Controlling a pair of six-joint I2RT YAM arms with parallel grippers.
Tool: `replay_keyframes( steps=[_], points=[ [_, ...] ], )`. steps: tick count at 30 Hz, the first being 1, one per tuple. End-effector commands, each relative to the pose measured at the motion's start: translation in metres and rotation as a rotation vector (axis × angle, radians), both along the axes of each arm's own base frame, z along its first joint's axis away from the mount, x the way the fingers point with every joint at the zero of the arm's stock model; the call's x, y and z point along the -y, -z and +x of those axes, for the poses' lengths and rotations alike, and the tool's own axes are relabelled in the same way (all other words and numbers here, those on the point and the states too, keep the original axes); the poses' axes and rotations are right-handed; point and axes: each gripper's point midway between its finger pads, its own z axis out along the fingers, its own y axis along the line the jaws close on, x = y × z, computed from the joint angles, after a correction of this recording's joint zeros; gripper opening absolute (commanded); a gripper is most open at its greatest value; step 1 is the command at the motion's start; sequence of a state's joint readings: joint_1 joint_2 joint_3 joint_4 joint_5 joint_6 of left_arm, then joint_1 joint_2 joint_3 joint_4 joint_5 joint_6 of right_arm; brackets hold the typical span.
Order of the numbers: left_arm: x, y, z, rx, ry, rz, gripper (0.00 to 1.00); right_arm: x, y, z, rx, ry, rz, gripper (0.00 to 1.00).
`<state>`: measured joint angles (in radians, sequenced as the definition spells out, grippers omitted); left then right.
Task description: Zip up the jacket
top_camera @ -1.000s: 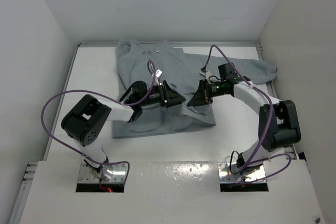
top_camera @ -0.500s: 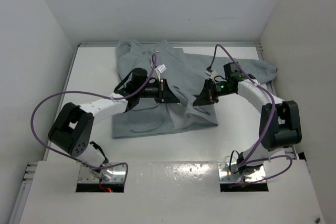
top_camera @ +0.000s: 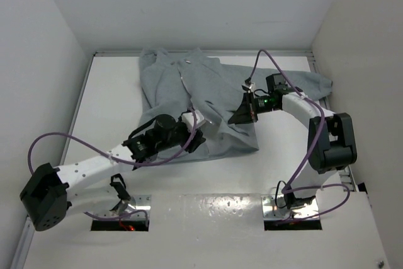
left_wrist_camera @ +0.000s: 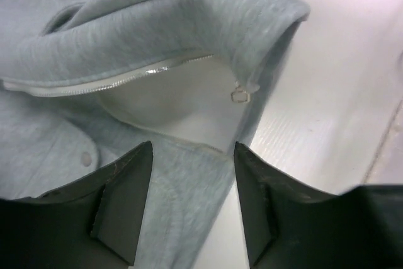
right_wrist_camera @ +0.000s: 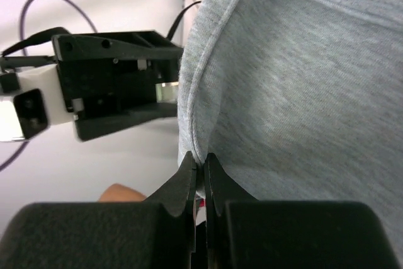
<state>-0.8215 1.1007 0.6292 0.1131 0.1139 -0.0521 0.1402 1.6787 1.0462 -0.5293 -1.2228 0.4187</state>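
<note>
The white table [top_camera: 315, 174] is sitting inside plain white walls, with the grey jacket [top_camera: 214, 86] lying across the upper middle of the frame. The right gripper [right_wrist_camera: 200, 163] is pinching the jacket's front edge, jaws clenched on cloth. The left gripper [left_wrist_camera: 192, 155] is hovering released, facing the zipper pull [left_wrist_camera: 241, 94]. The zipper teeth [left_wrist_camera: 113, 79] are gaping apart, so I judge the zipping itself is not yet begun.

We note jacket [top_camera: 208, 89] light grey, plain; zipper [left_wrist_camera: 113, 80] white; cables [top_camera: 56, 134] purple; table [top_camera: 104, 92] white; left gripper [left_wrist_camera: 192, 152] fingers [left_wrist_camera: 123, 184] black.
</note>
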Motion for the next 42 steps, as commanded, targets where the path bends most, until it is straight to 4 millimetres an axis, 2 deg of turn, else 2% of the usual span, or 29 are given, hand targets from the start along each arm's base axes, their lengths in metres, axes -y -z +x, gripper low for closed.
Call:
replay_keyframes(
  steps=[1, 2, 4, 5, 6, 7, 8, 9, 10, 11, 12, 13, 14, 20, 21, 23, 24, 25, 28, 30, 32, 33, 35, 37, 39, 42],
  points=[
    [-0.012, -0.012, 0.022, 0.115, -0.048, 0.062, 0.54, -0.006, -0.027, -0.006, 0.007, -0.045, 0.112, 0.00],
    [-0.008, -0.014, 0.025, 0.075, -0.045, 0.043, 0.49, -0.007, -0.027, -0.008, 0.001, -0.048, 0.114, 0.00],
    [0.001, -0.008, 0.014, 0.064, -0.032, 0.063, 0.36, -0.008, -0.030, -0.009, -0.023, -0.046, 0.126, 0.00],
    [-0.004, -0.008, 0.020, 0.125, -0.105, 0.097, 0.36, -0.008, -0.030, -0.011, -0.026, -0.049, 0.136, 0.00],
    [0.000, 0.000, 0.004, 0.170, -0.080, 0.117, 0.37, -0.008, -0.030, -0.009, -0.010, -0.047, 0.137, 0.00],
    [-0.003, -0.001, 0.003, 0.264, -0.071, 0.158, 0.41, -0.008, -0.030, -0.011, -0.027, -0.044, 0.137, 0.00],
    [-0.003, -0.016, 0.007, 0.368, -0.104, 0.132, 0.50, -0.008, -0.031, -0.011, -0.028, -0.048, 0.146, 0.00],
    [-0.009, 0.000, -0.001, 0.425, -0.079, 0.182, 0.54, -0.009, -0.031, -0.012, -0.032, -0.052, 0.153, 0.00],
    [-0.005, -0.003, -0.011, 0.572, -0.005, 0.253, 0.56, -0.008, -0.031, -0.013, -0.070, -0.044, 0.154, 0.00],
    [-0.004, -0.020, -0.011, 0.681, -0.024, 0.219, 0.57, -0.009, -0.032, -0.012, -0.051, -0.053, 0.169, 0.00],
    [-0.010, -0.005, -0.017, 0.738, 0.011, 0.270, 0.59, -0.010, -0.031, -0.015, -0.065, -0.060, 0.178, 0.00],
    [-0.011, -0.011, -0.019, 0.844, 0.036, 0.314, 0.61, -0.011, -0.034, -0.016, -0.103, -0.061, 0.189, 0.00],
    [-0.009, -0.018, -0.020, 0.900, 0.030, 0.299, 0.61, -0.013, -0.035, -0.017, -0.088, -0.076, 0.200, 0.00],
    [-0.006, -0.021, -0.022, 1.098, 0.072, 0.367, 0.61, -0.018, -0.042, -0.033, -0.111, -0.126, 0.231, 0.00],
    [-0.004, -0.028, -0.022, 1.124, 0.064, 0.348, 0.61, -0.018, -0.041, -0.035, -0.110, -0.131, 0.237, 0.00],
    [0.000, -0.028, -0.024, 1.146, 0.088, 0.349, 0.63, -0.018, -0.042, -0.040, -0.132, -0.135, 0.237, 0.00],
    [0.001, -0.035, -0.026, 1.168, 0.082, 0.329, 0.65, -0.018, -0.040, -0.039, -0.125, -0.136, 0.242, 0.00],
    [0.003, -0.029, -0.025, 1.168, 0.094, 0.349, 0.65, -0.018, -0.040, -0.041, -0.130, -0.138, 0.244, 0.00],
    [0.006, -0.028, -0.024, 1.194, 0.097, 0.351, 0.66, -0.019, -0.040, -0.042, -0.135, -0.153, 0.254, 0.01],
    [0.009, -0.018, -0.023, 1.183, 0.114, 0.372, 0.66, -0.020, -0.042, -0.043, -0.124, -0.162, 0.258, 0.01],
    [0.015, -0.020, -0.022, 1.180, 0.119, 0.359, 0.66, -0.021, -0.041, -0.046, -0.135, -0.170, 0.261, 0.01],
    [0.017, -0.012, -0.022, 1.171, 0.133, 0.376, 0.66, -0.021, -0.041, -0.048, -0.135, -0.175, 0.262, 0.01],
    [0.018, -0.012, -0.021, 1.176, 0.125, 0.367, 0.66, -0.023, -0.041, -0.051, -0.136, -0.186, 0.262, 0.01],
    [0.017, -0.002, -0.014, 1.165, 0.119, 0.393, 0.66, -0.024, -0.041, -0.052, -0.134, -0.193, 0.265, 0.01],
    [0.020, -0.011, -0.008, 1.186, 0.087, 0.378, 0.66, -0.024, -0.040, -0.053, -0.136, -0.193, 0.264, 0.01],
    [0.023, -0.011, 0.000, 1.185, 0.063, 0.381, 0.66, -0.024, -0.039, -0.054, -0.147, -0.199, 0.267, 0.01]
  ],
)
